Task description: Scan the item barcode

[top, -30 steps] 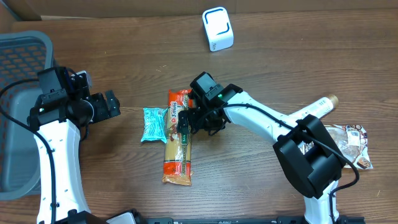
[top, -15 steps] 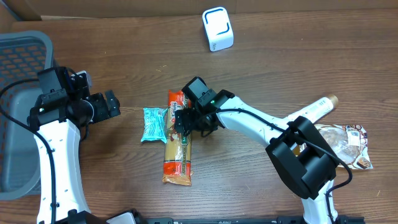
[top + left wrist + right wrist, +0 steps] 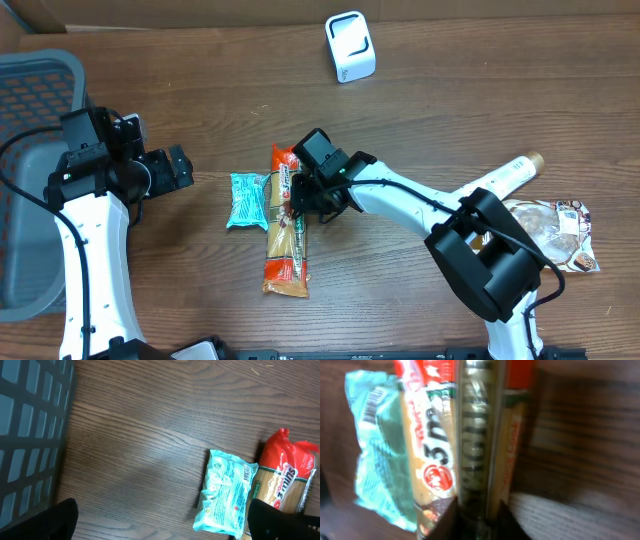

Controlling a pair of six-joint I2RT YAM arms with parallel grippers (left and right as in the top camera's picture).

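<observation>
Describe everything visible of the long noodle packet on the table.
The noodle packet is a long plastic bag, red at its top end and orange lower down, with pale strands showing through and "3 mins" printed on it. It lies on the wooden table, one long side against a teal packet. The right gripper pinches its upper part.
</observation>
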